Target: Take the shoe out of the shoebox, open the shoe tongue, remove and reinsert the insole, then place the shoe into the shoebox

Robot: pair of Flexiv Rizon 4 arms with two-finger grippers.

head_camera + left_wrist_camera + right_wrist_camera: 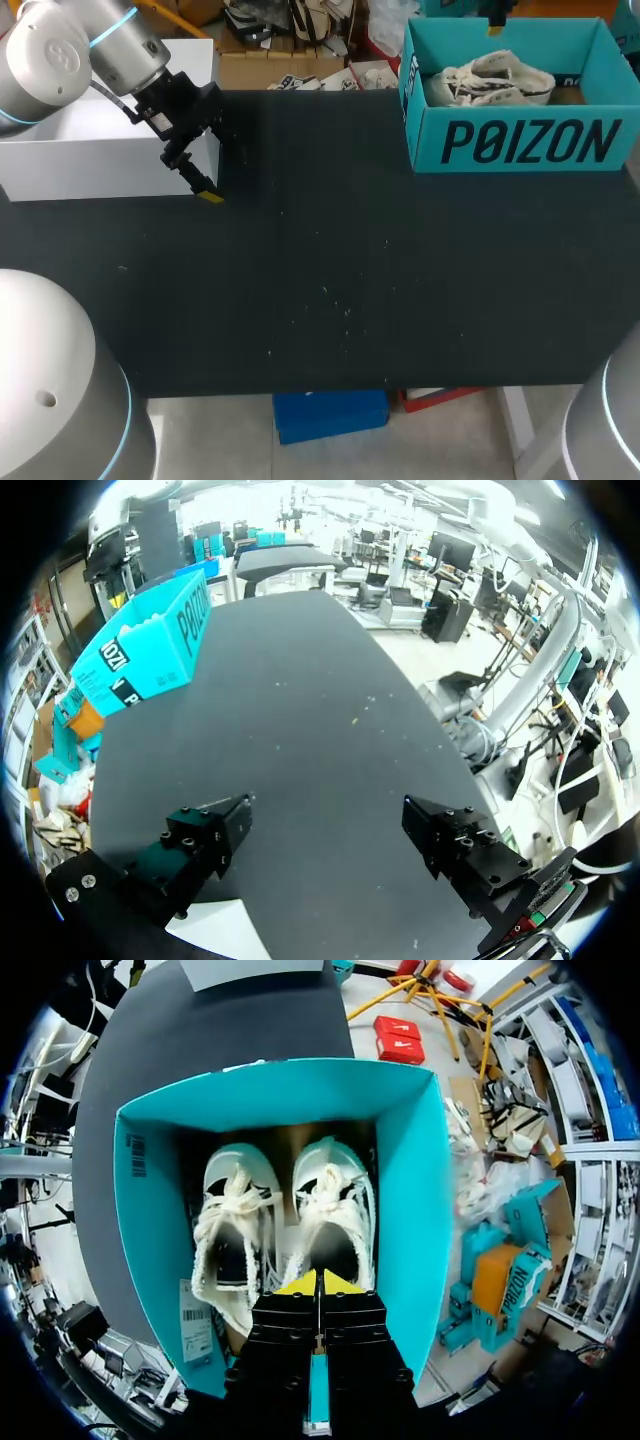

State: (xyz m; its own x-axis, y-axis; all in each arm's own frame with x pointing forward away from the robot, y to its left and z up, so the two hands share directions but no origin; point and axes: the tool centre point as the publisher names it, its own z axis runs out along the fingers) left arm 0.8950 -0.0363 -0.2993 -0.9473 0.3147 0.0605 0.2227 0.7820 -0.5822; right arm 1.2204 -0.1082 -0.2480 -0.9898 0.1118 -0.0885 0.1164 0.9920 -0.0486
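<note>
Head view: teal cardboard shoebox (520, 140) at the bench's (330, 290) far right corner, pale laced shoes (495, 80) lying inside; left gripper (208, 192) near the far left edge beside a white box (100, 160). Left wrist view: its fingers stand wide apart, holding nothing, over matte black bench top. Right wrist view: right gripper (318, 1282), tips pressed together and empty, hangs above the two shoes, seemingly poised over one; this fits a shoe awaiting removal or already returned.

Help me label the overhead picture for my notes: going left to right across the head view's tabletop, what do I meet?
White box → left gripper at the box's near corner → bare black table → teal shoebox with the pale shoes inside.
</note>
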